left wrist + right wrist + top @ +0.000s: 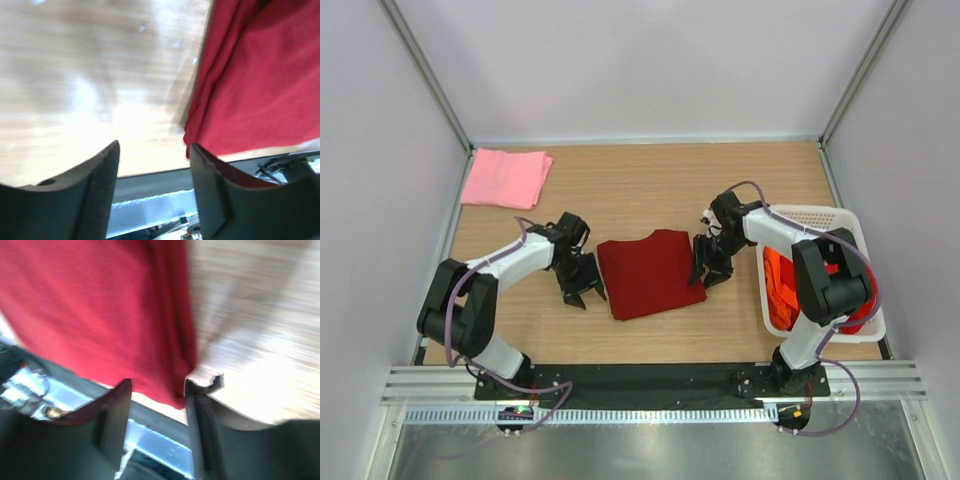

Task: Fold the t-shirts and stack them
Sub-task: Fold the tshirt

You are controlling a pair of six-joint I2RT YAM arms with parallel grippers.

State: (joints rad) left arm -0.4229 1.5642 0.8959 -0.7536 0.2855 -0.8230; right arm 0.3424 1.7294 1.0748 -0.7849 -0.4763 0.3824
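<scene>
A dark red t-shirt [648,272] lies folded into a rough square at the middle of the table. My left gripper [583,292] is open and empty just left of its near left corner; the shirt's edge [250,80] shows beside my right finger [220,185]. My right gripper [709,272] is open and empty at the shirt's right edge; the cloth [100,310] fills the upper left of the right wrist view. A light pink t-shirt [505,177] lies folded at the far left corner. An orange t-shirt [780,285] and some bright red cloth [858,318] lie in the basket.
A white slotted plastic basket [820,213] stands at the right edge of the table, next to my right arm. White walls close in the table at the back and both sides. A black strip and metal rail run along the near edge.
</scene>
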